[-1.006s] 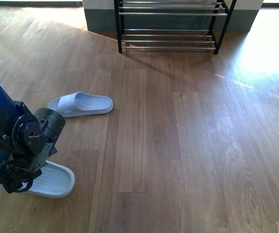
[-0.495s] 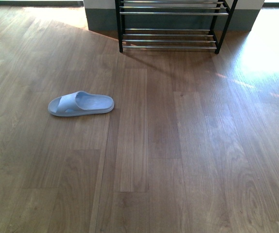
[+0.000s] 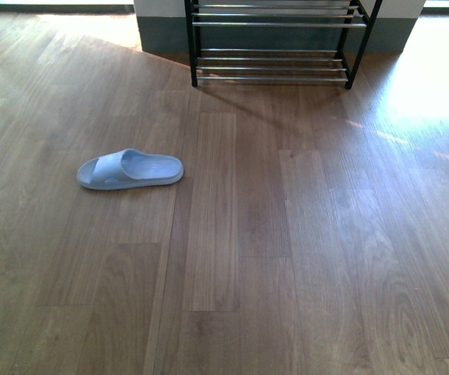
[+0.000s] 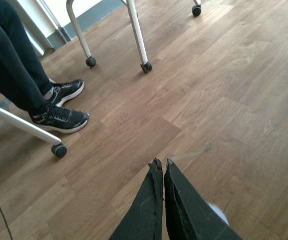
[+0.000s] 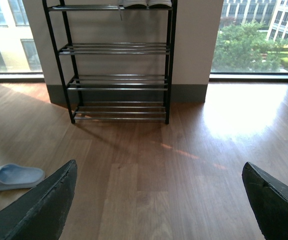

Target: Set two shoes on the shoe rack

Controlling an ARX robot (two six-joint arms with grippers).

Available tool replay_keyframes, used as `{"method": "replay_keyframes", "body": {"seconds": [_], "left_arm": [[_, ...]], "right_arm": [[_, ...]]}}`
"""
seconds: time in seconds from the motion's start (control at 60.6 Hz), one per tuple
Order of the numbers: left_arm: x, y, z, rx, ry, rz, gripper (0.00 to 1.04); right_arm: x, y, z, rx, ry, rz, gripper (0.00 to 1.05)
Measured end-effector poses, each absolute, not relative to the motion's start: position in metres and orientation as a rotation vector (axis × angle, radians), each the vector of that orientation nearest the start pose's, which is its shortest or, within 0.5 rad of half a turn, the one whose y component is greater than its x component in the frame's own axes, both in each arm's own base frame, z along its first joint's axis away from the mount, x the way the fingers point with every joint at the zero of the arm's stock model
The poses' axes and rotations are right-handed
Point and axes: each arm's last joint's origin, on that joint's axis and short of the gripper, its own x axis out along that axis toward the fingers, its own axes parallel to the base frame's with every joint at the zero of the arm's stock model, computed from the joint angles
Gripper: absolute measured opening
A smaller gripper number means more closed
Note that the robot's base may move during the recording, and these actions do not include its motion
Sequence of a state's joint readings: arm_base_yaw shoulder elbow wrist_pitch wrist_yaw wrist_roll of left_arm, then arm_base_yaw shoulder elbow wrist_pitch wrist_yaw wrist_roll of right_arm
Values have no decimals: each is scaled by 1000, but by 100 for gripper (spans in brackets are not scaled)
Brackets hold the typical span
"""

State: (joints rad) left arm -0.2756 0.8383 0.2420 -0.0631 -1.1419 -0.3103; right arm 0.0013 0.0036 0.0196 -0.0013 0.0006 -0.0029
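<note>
On the top tier of the shoe rack point(image 5: 116, 48), at the upper edge of the right wrist view, two white soles sit side by side. Only their lower edges show, but these are not the two shoes point(image 5: 134, 3) of the task. No grey sneaker lies on the floor point(image 3: 302, 234) in front of the rack in any view. The lower tiers are bare bars.

Out from the rack's foot, beyond its left post, lies a single pale blue slide sandal point(image 3: 130, 169), which is one of the two shoes of the task.

The right gripper point(image 5: 159, 167) faces the rack squarely from some way off, its jaws spread wide and holding nothing. The left gripper point(image 4: 162, 165) points down at bare boards, its jaws shut on the other slide, which shows pale behind them. A seated person's dark sneakers point(image 4: 58, 119) and some chair castors show in that view; the rack does not, so their place relative to it cannot be told.

The placing itself is not done yet, and what remains after it is to check it. Done well, that means raising the right wrist camera until the whole pair is in view. Then confirm that each sole rests across at least two bars with no heel hanging off the back, and keep both arms well short of the rack's posts.
</note>
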Motion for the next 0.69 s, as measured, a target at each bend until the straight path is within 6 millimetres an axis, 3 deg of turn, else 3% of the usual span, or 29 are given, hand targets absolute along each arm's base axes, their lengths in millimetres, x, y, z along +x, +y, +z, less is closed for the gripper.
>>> {"method": "replay_keyframes", "body": {"seconds": [0.478, 0.693], "left_arm": [[141, -9, 157, 118, 427, 884, 2], [141, -10, 157, 17, 494, 851, 36]], "right_arm": [[97, 0, 170, -3, -15, 0, 96], [97, 0, 170, -3, -15, 0, 96]]}}
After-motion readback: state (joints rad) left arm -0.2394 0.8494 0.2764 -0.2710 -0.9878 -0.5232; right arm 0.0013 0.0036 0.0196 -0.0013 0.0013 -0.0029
